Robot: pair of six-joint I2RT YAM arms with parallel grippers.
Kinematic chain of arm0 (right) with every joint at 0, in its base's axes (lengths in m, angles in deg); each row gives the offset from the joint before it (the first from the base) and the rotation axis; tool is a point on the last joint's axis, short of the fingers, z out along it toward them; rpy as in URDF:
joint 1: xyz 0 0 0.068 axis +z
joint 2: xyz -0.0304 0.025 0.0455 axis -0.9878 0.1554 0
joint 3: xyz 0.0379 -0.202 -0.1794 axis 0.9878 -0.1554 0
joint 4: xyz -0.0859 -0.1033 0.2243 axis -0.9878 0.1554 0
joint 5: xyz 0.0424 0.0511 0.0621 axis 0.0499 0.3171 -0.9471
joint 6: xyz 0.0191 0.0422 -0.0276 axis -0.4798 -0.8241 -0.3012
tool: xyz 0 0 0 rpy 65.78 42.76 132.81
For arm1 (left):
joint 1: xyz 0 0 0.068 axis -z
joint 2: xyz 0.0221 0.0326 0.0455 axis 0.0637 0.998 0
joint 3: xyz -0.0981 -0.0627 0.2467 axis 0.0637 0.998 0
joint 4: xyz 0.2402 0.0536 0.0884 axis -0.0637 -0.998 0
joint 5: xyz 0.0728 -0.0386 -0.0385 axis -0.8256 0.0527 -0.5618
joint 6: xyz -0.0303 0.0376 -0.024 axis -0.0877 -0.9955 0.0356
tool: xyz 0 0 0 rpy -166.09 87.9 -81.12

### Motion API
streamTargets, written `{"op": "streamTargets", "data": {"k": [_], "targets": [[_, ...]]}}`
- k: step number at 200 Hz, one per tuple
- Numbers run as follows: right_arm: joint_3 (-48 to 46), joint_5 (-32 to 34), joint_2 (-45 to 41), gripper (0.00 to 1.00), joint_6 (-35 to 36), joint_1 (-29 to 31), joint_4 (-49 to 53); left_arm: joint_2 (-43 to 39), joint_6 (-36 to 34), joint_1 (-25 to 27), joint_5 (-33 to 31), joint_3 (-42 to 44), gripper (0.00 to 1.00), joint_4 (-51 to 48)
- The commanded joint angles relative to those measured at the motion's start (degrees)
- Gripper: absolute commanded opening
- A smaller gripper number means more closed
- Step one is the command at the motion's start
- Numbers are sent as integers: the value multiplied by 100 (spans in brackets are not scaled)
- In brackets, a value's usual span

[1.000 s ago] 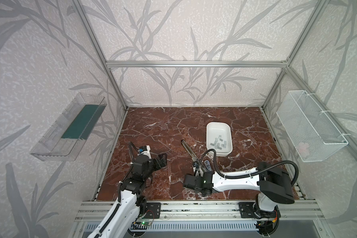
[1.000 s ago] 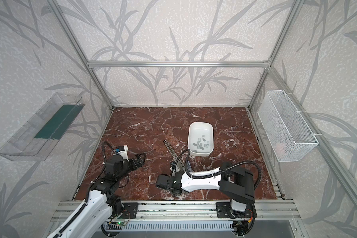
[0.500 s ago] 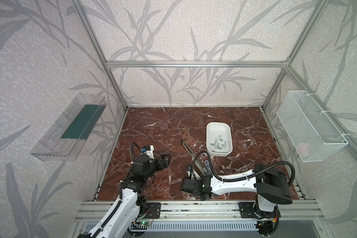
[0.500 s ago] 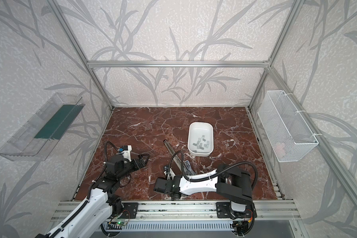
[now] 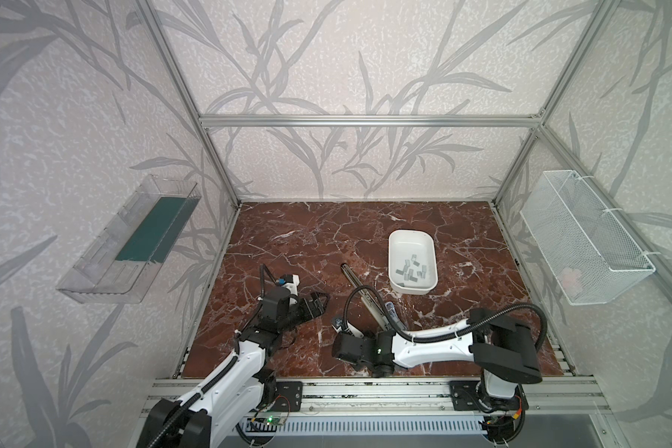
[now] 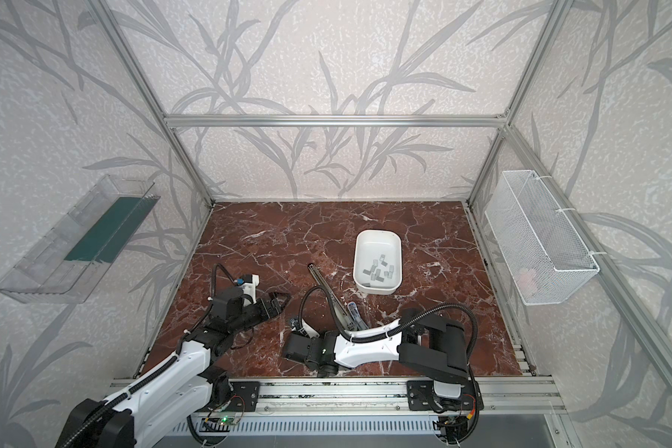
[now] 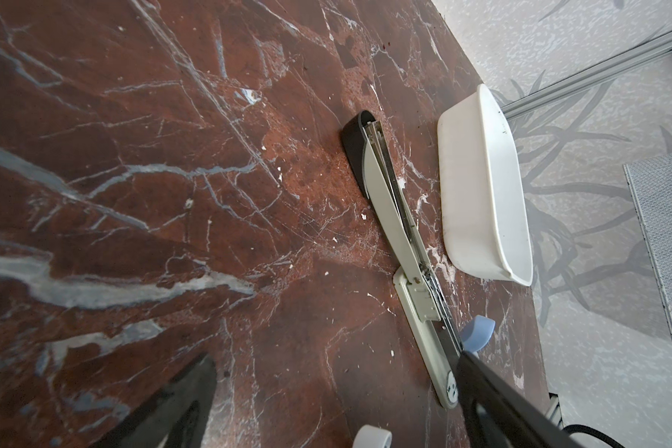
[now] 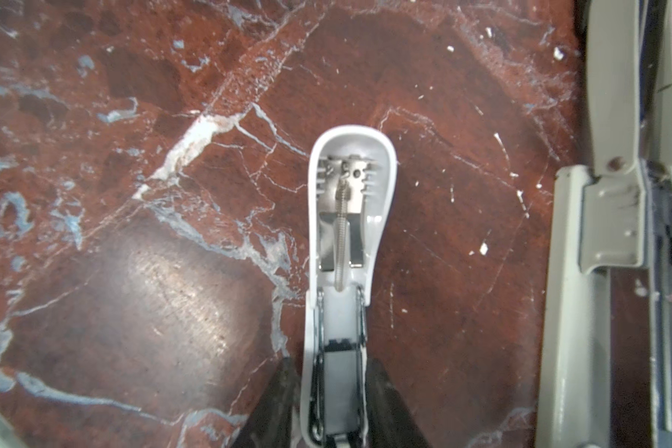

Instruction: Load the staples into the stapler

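Several short grey staples (image 5: pixel 412 267) lie in tray (image 5: pixel 410 242).

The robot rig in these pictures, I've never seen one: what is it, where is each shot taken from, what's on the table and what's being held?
Two white-and-black robot arms, left arm and right arm, stand at the front edge of a red-brown marble table. Both top views look down from overhead; each wrist view rides on an arm. On the table: a long grey metal stapler and a white plastic tray of small grey staple strips. The right gripper is closed on a small white stapler, opened; the left gripper is open and empty.
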Motion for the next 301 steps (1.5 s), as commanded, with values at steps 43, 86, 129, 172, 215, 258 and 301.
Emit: {"op": "streamTargets", "data": {"k": [43, 86, 129, 172, 215, 258, 301], "targets": [[-379, 652, -1570, 42, -257, -536, 595, 985, -127, 21, -298, -1047, 99, 350], [-511, 745, -1437, 42, -70, -1177, 675, 1709, -72, 20, -69, -1416, 99, 705], [-226, 660, -940, 42, 143, -1492, 710, 1724, -226, 20, -313, -1391, 99, 609], [238, 499, -415, 45, 268, -1614, 1082, 1685, -266, 20, -319, -1377, 99, 565], [519, 425, 60, 45, 329, -1644, 1203, 1702, -275, 21, -300, -1368, 99, 549], [441, 387, 102, 44, 207, -1673, 1195, 1685, -276, 32, -272, -1377, 99, 530], [256, 138, 14, 32, 83, -1668, 1186, 1720, -273, 54, -193, -1346, 98, 562]]}}
